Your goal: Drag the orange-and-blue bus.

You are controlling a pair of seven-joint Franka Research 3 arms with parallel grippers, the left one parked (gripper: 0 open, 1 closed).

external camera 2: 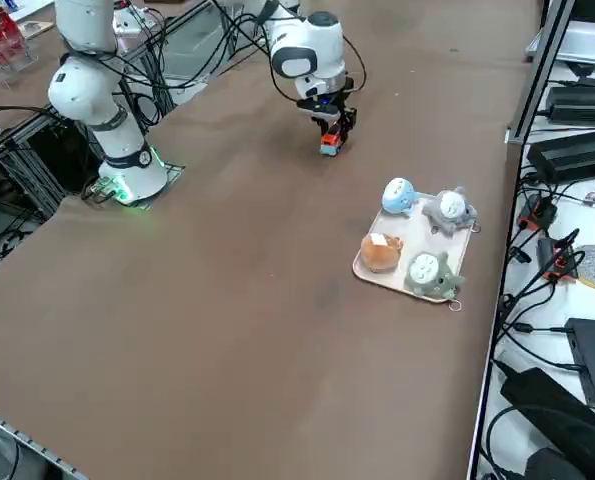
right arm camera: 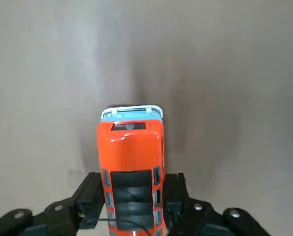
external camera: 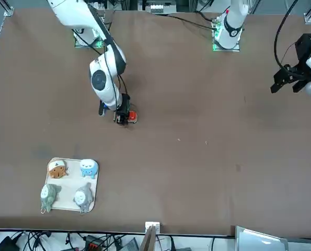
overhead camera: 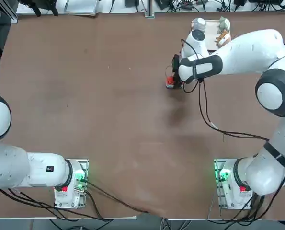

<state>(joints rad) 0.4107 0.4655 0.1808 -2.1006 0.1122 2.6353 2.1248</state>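
Right tool [right arm camera: 133,201] has the orange-and-blue bus [right arm camera: 131,162] pinched by its sides. Looks light, stiff, kinda slick; mid-body's the spot.

Brown counter [overhead camera: 108,120], matte, faint smudges, few pale specks. Pale, round-cornered tray [external camera: 70,184] flat on it, four small animal figurines [external camera: 83,197] on tray. Whether orange-and-blue bus [right arm camera: 131,152] touches counter: cannot tell.
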